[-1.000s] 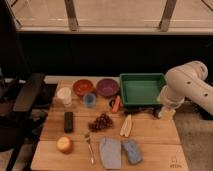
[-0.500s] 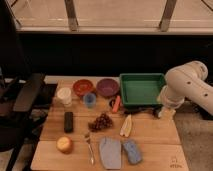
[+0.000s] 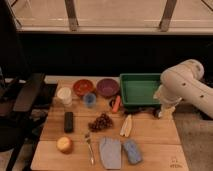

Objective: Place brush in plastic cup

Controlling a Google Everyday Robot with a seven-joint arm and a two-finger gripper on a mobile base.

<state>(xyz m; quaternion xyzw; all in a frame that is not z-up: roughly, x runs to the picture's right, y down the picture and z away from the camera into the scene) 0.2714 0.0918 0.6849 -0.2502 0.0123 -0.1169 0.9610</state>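
Observation:
The brush [image 3: 112, 103] is a slim dark stick lying on the wooden table [image 3: 150, 137], close against the left side of an orange carrot [image 3: 116, 104]. The small light-blue plastic cup [image 3: 90, 99] stands upright a little to its left, in front of the two bowls. My gripper [image 3: 160, 111] hangs at the end of the white arm [image 3: 184, 86], high over the table at the front right corner of the green tray [image 3: 141, 90]. It is far to the right of both the brush and the cup.
A white cup [image 3: 64, 95], a red bowl [image 3: 83, 87] and a purple bowl [image 3: 107, 86] stand at the back. A black block [image 3: 69, 121], grapes [image 3: 101, 121], banana [image 3: 126, 125], round fruit [image 3: 64, 144], fork [image 3: 90, 147], grey cloth [image 3: 110, 152] and blue sponge [image 3: 132, 151] lie nearer the front.

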